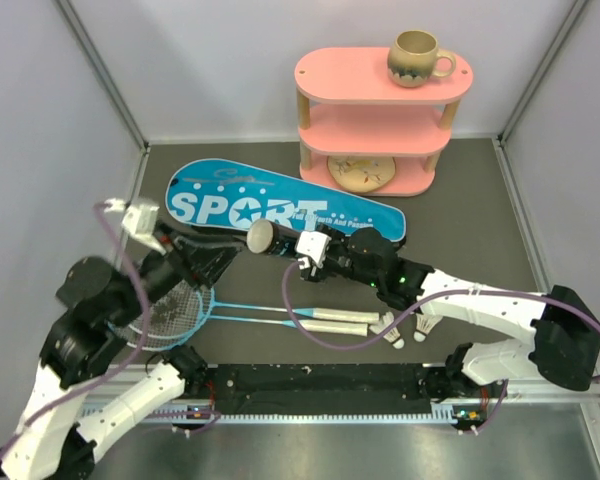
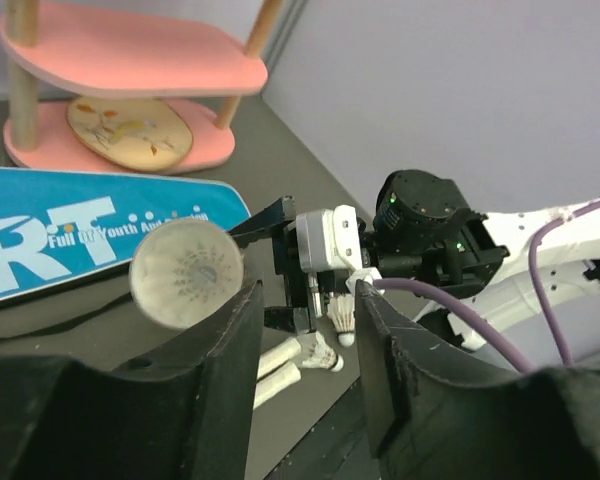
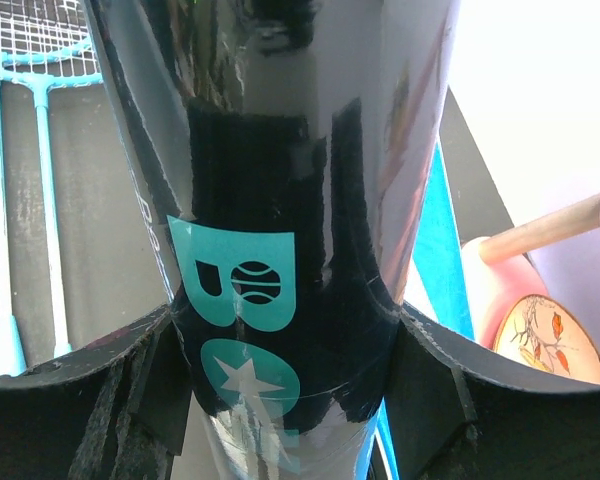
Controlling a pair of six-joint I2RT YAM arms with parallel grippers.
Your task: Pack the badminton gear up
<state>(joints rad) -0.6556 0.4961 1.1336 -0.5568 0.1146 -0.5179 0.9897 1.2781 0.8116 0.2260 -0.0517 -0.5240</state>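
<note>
Black long tube (image 3: 280,200): gripped by right tool (image 3: 290,360), raised off the counter (image 1: 480,200), just near-side of blue racket-shaped "SPORT" cover (image 1: 280,205). Left tool (image 2: 308,310): spread, empty, apparently beside tube's capped end. Risk: glossy tube sliding through the grip if tilted further.

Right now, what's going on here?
The right gripper is clamped on the tube, holding it off the table with its round end next to the left gripper, which is open and empty. The two rackets and two shuttlecocks lie loose on the table near the arms. The cover lies flat behind them.
</note>
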